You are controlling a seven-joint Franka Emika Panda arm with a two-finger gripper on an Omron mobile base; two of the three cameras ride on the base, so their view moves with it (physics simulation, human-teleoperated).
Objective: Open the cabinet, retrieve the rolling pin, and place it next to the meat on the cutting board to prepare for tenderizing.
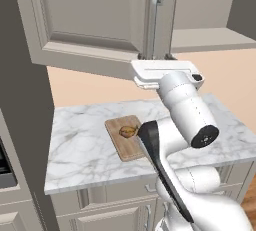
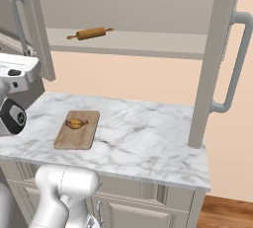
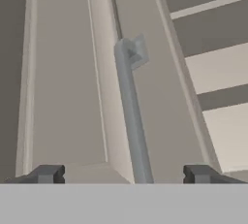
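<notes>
Up close, my hand (image 3: 123,174) stands wide open, its two dark fingertips (image 3: 46,173) spread to either side of the long silver bar handle (image 3: 130,121) of the beige-grey cabinet door (image 3: 63,87), holding nothing. From the hand view I cannot tell whether either tip touches the bar; it runs up between them to its bracket.

From the left base view, my white arm (image 1: 185,110) reaches up to the lower edge of that recessed-panel door (image 1: 85,20), and the same handle (image 1: 155,20) shows just above my wrist. That view also gives the white marble worktop (image 1: 75,150) with the flat light-brown wooden cutting board (image 1: 131,147) partly behind my arm, and the small golden-brown lump of meat (image 1: 128,132) lying on it.

From the right base view the large wall cabinet (image 2: 133,5) shows with both doors swung out, the right door (image 2: 215,59) with its bar handle (image 2: 236,64) standing edge-on over the worktop (image 2: 143,138). On the shelf (image 2: 148,38) inside lies the small brown wooden rolling pin (image 2: 90,33), slightly tilted, well above and apart from the cutting board (image 2: 76,135) and the meat (image 2: 75,123) on it. The shelf with the pin is seen from this side, while the other base view looks at the door's outer face.
</notes>
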